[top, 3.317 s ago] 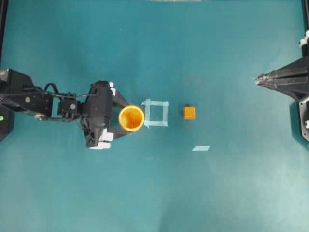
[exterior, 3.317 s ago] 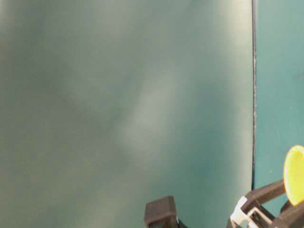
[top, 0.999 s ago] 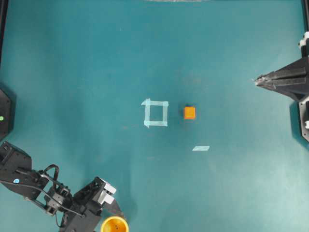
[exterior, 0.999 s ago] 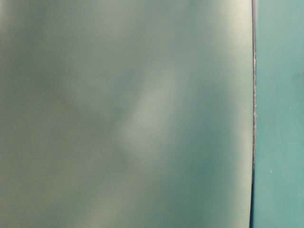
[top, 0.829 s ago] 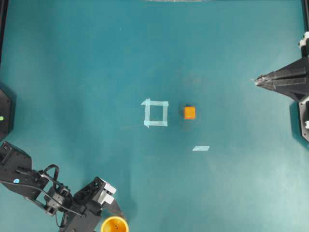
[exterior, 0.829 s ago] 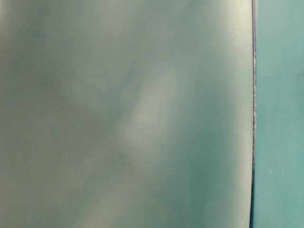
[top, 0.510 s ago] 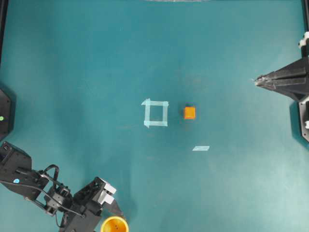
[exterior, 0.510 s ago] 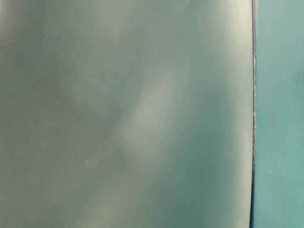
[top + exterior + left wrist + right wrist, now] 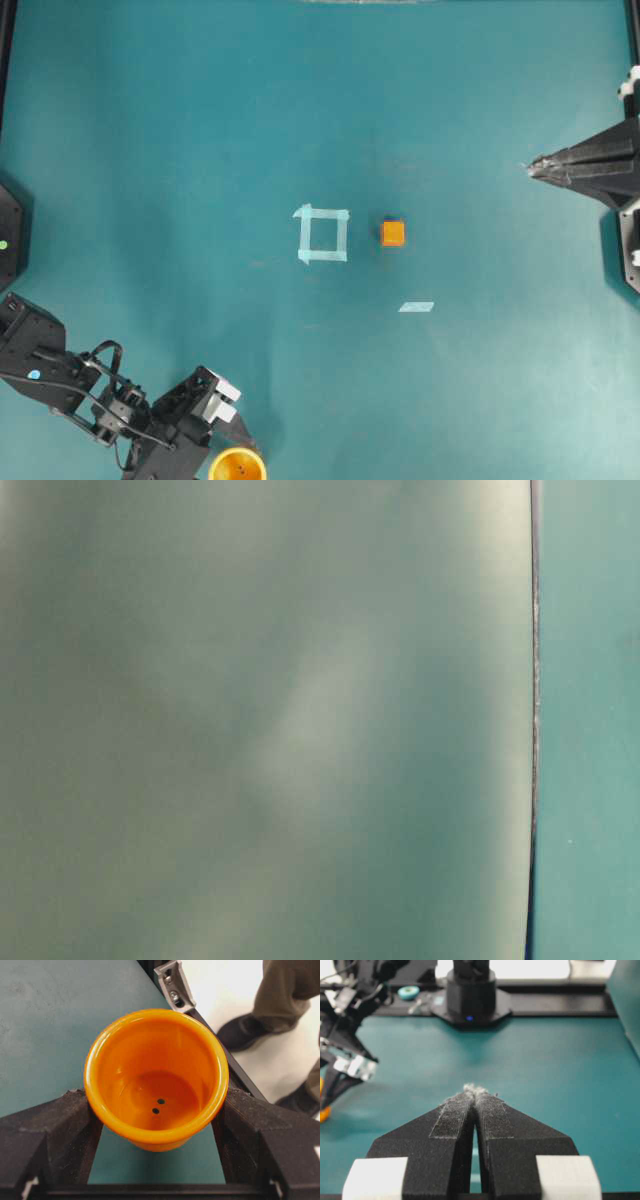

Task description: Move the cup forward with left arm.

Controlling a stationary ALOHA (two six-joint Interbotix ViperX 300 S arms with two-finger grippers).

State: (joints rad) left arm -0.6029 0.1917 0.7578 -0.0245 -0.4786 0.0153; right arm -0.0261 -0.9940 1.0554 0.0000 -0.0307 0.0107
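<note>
- I am seeing the left gripper (image 9: 155,1125) clamping the cup (image 9: 155,1077) between its two black fingers (image 9: 47,1135), one pressing on each side of the wall below the rim.
- In the overhead view the cup (image 9: 237,465) is sitting at the bottom edge of the table (image 9: 180,150), partly cut off by the frame, with the left arm (image 9: 100,400) reaching in from the lower left.
- The wrist camera is showing the cup upright, its orange inside with two small dark dots on the floor, close to the table's black edge rail (image 9: 240,1075).
- The right gripper (image 9: 475,1092) is resting closed, fingers pressed together and holding nothing, at the right edge of the overhead view (image 9: 535,167).
- The tape square (image 9: 322,234), orange cube (image 9: 393,233) and loose tape strip (image 9: 416,307) are lying mid-table, well apart from the cup.
- The table-level view is giving me only a blurred grey-green surface.
</note>
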